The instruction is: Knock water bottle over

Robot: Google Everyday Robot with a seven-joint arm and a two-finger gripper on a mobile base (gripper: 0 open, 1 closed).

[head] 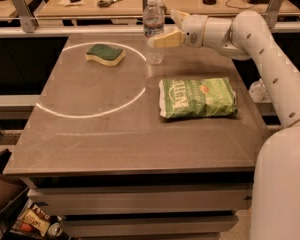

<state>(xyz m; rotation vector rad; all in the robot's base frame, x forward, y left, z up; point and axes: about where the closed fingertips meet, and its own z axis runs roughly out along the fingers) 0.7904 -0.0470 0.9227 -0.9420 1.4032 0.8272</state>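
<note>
The water bottle (153, 30) is clear ribbed plastic with a white cap. It stands upright at the far edge of the table (115, 139), just right of the sponge. My gripper (166, 28) reaches in from the right at mid-bottle height. Its fingers are spread, and the lower pale yellow finger (165, 39) reaches across the bottle's front. The upper finger (177, 15) sits behind and to the right of the bottle's neck. The gripper holds nothing.
A green and yellow sponge (105, 54) lies at the far left inside a white circle marked on the table. A green chip bag (197, 97) lies flat at the right. A cluttered bench stands behind the table.
</note>
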